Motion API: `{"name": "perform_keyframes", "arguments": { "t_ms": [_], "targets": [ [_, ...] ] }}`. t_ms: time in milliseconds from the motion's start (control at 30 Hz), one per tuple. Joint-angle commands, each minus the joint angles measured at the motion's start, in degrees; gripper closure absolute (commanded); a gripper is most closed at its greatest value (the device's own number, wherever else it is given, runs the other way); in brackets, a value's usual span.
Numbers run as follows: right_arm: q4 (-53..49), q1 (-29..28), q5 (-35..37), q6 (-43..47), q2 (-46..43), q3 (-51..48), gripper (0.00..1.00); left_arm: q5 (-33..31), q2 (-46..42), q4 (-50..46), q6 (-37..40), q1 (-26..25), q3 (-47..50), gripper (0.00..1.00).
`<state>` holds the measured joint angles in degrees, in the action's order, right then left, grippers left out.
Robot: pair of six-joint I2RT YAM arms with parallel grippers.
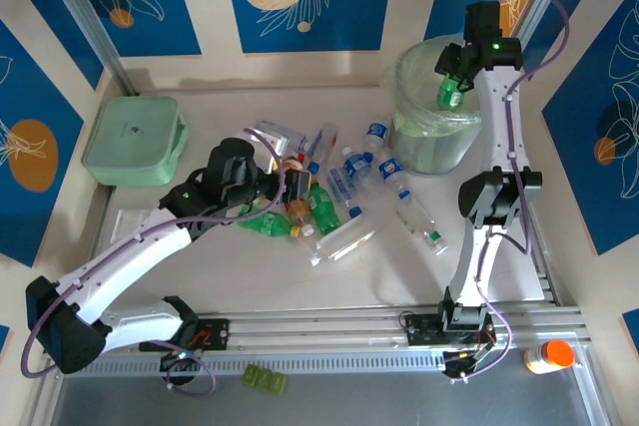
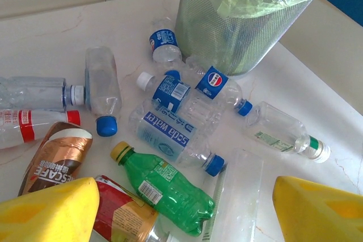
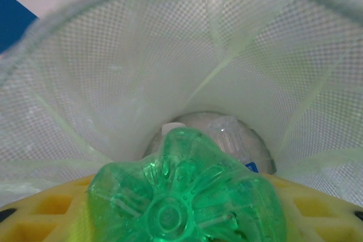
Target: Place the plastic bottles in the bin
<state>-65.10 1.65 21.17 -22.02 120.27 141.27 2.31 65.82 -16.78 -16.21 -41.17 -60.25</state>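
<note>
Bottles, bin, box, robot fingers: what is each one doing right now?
left fingers: open, empty, above the table bottles.
right fingers: shut on the held green bottle.
held green bottle: hanging over the bin.
table bottles: lying down.
bin: upright, bag-lined, a bottle inside.
box: lid shut.

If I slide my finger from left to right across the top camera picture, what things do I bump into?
The mint-green lidded box → left tool → bin with its green bag → small orange-and-white bottle.
</note>
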Motion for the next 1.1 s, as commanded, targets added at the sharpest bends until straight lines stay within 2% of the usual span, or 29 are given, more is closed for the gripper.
{"name": "perform_keyframes", "arguments": {
  "t_ms": [0,400,567,667,767,1067],
  "targets": [
    [-3.01,0.62,-2.07,-1.08,1.80,2.08,0.49,-0.02,0.10,0.65,-0.32,-0.53,0.31,0.20],
    [-5.42,2.84,-12.55,-4.31,12.42,6.46,0.42,-3.36,0.35,-0.40,0.29,-0.99,0.05,0.20],
    [-7.17,2.24,-13.78,-4.04,15.67,7.81,0.38,-3.97,0.27,-0.52,0.68,-1.09,-0.04,0.19],
    [-6.98,1.79,-14.30,-4.04,15.58,7.24,0.25,-4.14,0.11,-0.65,0.70,-1.18,-0.13,0.18],
    [-6.36,1.17,-13.30,-3.41,14.59,7.56,0.18,-4.74,0.08,-0.89,0.81,-1.28,-0.21,0.17],
    [-6.10,1.16,-11.30,-3.14,10.79,8.01,0.15,-5.21,-0.02,-0.89,0.75,-1.21,-0.21,0.17]
  ]
}}
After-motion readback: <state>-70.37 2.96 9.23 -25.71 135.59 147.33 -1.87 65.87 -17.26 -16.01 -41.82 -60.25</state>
